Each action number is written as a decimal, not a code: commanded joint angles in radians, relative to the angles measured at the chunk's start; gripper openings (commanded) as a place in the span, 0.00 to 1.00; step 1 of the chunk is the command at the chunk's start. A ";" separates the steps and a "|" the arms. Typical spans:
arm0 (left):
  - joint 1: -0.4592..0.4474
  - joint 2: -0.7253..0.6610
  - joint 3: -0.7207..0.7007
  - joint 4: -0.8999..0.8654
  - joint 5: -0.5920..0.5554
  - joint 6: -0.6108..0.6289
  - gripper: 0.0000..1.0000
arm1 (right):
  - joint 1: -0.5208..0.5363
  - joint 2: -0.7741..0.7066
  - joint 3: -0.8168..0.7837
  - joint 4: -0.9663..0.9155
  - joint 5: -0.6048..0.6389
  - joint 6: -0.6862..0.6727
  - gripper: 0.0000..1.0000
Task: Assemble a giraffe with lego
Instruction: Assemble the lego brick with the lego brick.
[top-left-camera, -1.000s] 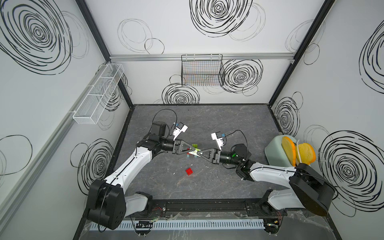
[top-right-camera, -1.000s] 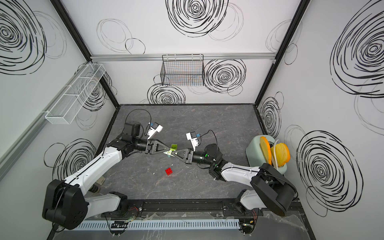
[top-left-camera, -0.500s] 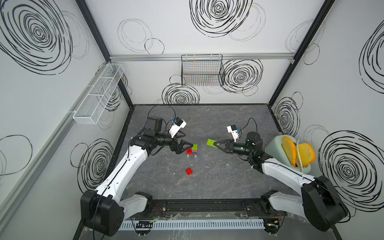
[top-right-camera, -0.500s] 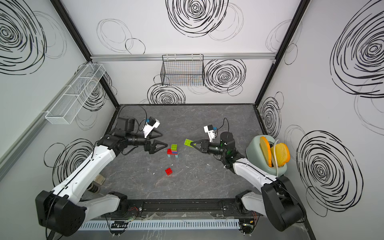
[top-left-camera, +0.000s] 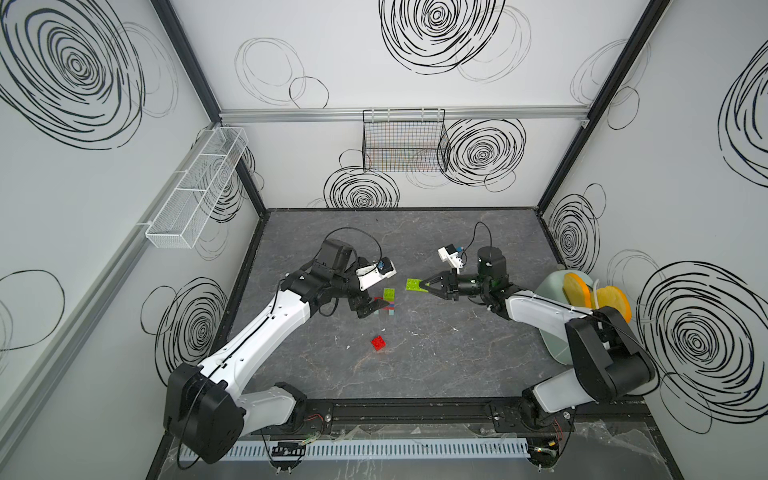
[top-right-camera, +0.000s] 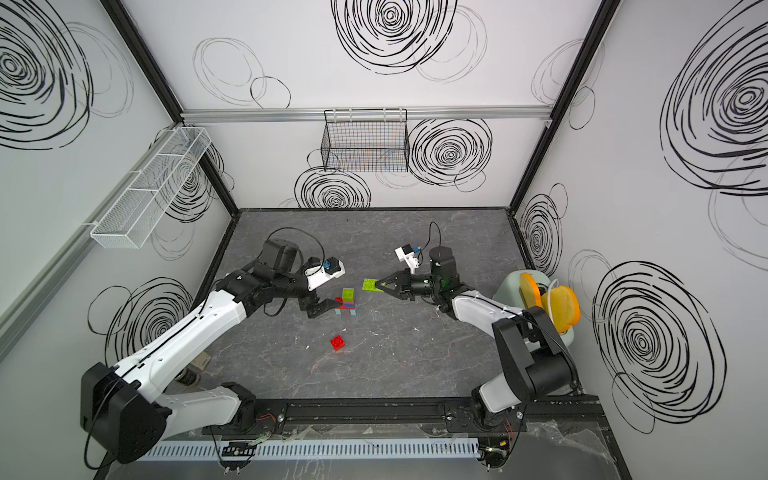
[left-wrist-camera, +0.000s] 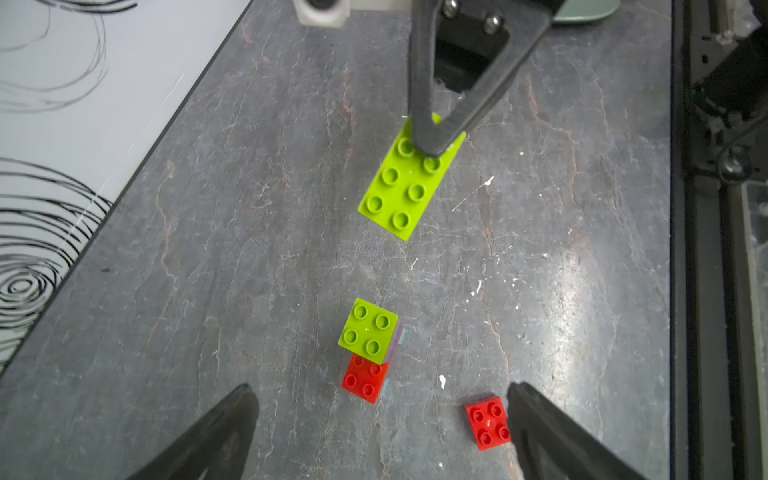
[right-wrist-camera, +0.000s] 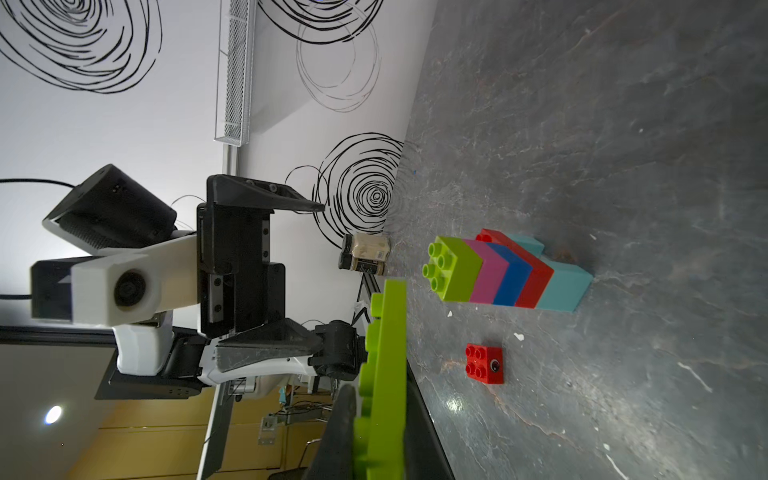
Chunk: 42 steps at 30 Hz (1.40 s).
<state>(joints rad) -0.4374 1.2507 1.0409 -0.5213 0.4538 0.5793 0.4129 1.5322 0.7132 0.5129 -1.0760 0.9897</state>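
The partly built giraffe stands mid-table: cyan legs, red body, then blue, pink and a lime brick on top. My left gripper is open just left of it, not touching. My right gripper is shut on one end of a long lime lego brick, held above the table right of the giraffe. A loose red brick with an eye lies nearer the front.
A pale green holder with yellow toast slices stands at the right edge. A wire basket hangs on the back wall and a white mesh shelf on the left wall. A small jar sits beyond the table's left edge.
The two grippers, together at the giraffe a second ago, have drawn apart. The left one opened and turned. The right one pulled back right with the lime brick.
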 joint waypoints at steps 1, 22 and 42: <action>0.010 0.012 0.038 0.053 -0.020 -0.181 0.98 | 0.034 0.048 0.028 0.133 -0.041 0.080 0.00; 0.115 0.107 -0.001 0.130 0.065 -0.423 0.98 | 0.119 0.266 0.165 0.190 -0.010 0.162 0.00; 0.045 0.207 0.029 0.115 -0.015 -0.405 0.98 | 0.109 0.327 0.121 0.196 -0.024 0.138 0.00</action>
<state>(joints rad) -0.3820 1.4353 1.0492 -0.4225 0.4610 0.1677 0.5270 1.8328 0.8600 0.7162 -1.1015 1.1481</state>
